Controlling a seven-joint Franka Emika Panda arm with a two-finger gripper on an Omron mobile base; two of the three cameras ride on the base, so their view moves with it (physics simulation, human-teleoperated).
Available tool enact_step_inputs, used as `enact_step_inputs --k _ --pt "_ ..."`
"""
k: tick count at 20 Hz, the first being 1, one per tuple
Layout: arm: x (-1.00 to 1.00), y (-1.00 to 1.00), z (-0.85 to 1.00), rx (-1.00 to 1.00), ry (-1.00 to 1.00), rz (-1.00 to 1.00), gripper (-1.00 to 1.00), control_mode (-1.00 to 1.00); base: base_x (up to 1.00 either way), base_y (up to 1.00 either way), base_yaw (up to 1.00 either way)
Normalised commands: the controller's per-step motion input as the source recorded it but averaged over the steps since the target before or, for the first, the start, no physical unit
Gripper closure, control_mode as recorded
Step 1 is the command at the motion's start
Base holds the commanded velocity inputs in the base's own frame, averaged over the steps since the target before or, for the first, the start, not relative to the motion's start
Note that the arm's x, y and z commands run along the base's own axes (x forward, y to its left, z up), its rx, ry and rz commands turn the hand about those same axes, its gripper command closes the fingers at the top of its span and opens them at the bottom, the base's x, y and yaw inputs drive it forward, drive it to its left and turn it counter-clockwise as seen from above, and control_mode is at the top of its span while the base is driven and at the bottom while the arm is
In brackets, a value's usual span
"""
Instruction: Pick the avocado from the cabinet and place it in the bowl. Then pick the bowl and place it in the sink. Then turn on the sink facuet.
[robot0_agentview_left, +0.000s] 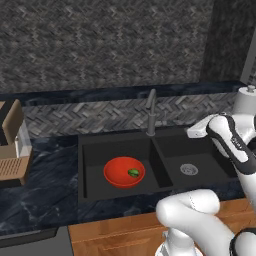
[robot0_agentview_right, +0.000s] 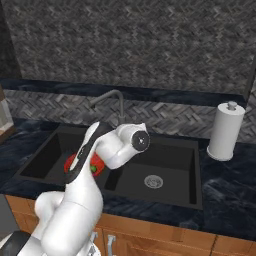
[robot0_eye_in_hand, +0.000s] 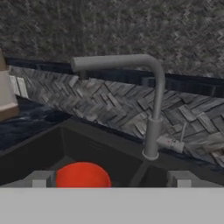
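Dark herringbone tile wall behind a dark marbled stone counter.

Left base view:
- Sink: black, two basins, set into the counter.
- Bowl: red, upright on the floor of the left basin.
- Avocado: dark green, inside the bowl, toward its right side.
- Sink facuet: grey, at the back rim over the divider between the basins.
- Right basin: round silver drain.
- Wooden object on the counter at the left edge; kind unclear.
- Arm: white, at right, over the right basin.

Right base view:
- Arm crosses in front of the left basin; bowl and avocado partly hidden behind it.
- Faucet spout bent toward the left.
- Paper-towel roll: white, upright on its post, on the counter right of the sink.
- Wooden cupboard fronts below the counter.

Hand view:
- Gripper: two grey finger tips set well apart, nothing between them.
- Faucet directly ahead, spout pointing left, small lever at its base on the right.
- Bowl low in the left basin, just beside the left tip in the picture.
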Motion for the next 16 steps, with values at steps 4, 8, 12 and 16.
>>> enact_step_inputs --k 4,8,12,16 --pt "0.84 -0.01 0.0 0.01 -0.24 0.04 -1.0 -1.0 0.0 0.0 0.0" --pt "0.52 -0.08 -0.15 0.0 -0.14 0.02 -1.0 -1.0 0.0 0.0 0.0" --pt "0.34 -0.14 0.0 0.0 -0.1 0.0 -1.0 -1.0 0.0 0.0 0.0" --pt "0.31 -0.05 0.0 0.0 -0.04 0.0 -1.0 -1.0 0.0 0.0 0.0"
